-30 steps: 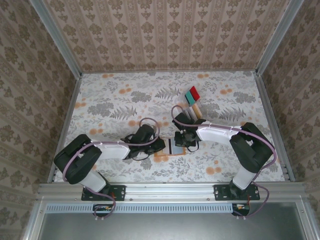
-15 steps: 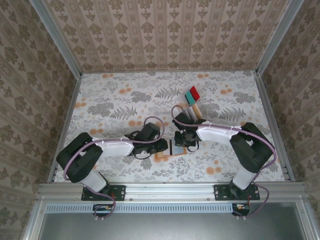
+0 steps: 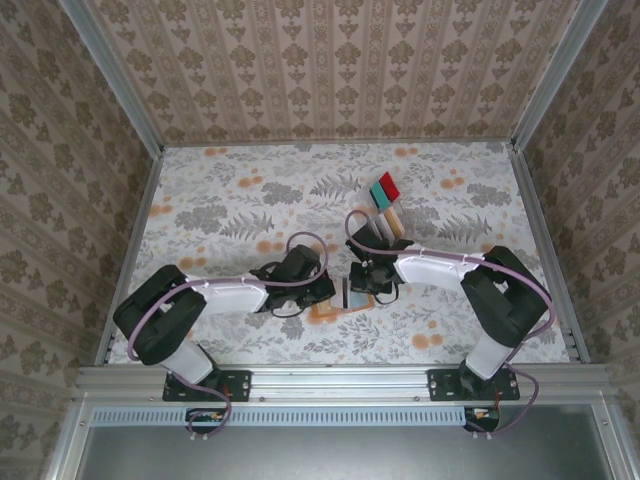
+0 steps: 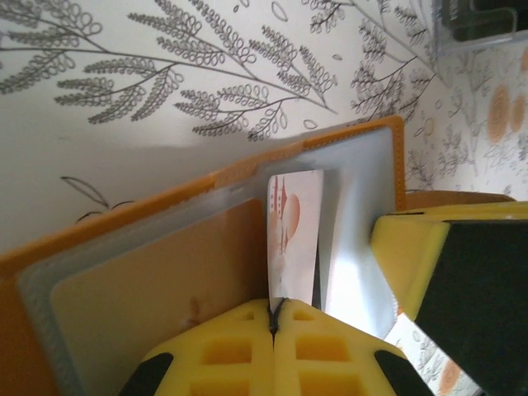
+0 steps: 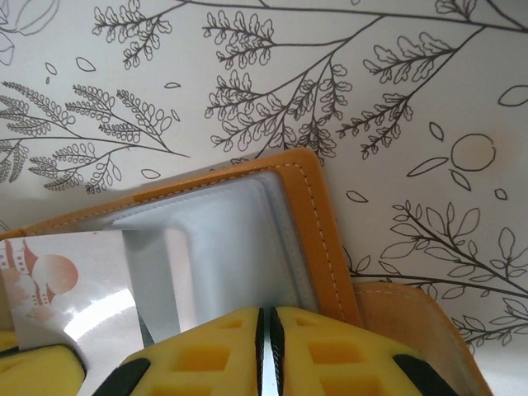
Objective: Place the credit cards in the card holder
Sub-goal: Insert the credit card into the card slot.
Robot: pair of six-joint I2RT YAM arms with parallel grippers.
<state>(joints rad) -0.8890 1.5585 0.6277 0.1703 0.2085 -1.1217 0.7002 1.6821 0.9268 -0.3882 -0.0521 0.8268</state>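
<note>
The left claw (image 4: 273,312) is pressed together on the edge of a white card (image 4: 294,227). It holds the card thin side up, so the far end can slide toward a pocket of the open card holder (image 4: 148,276). I cannot tell whether it has entered. The right claw (image 5: 266,320) is resting part open at the holder's near edge, I'd judge to pin the leaf open and stop it sliding under the push. The holder lies on the flowered table (image 3: 230,200) between the arms, with the other credit cards (image 3: 384,189) farther back, well apart.
</note>
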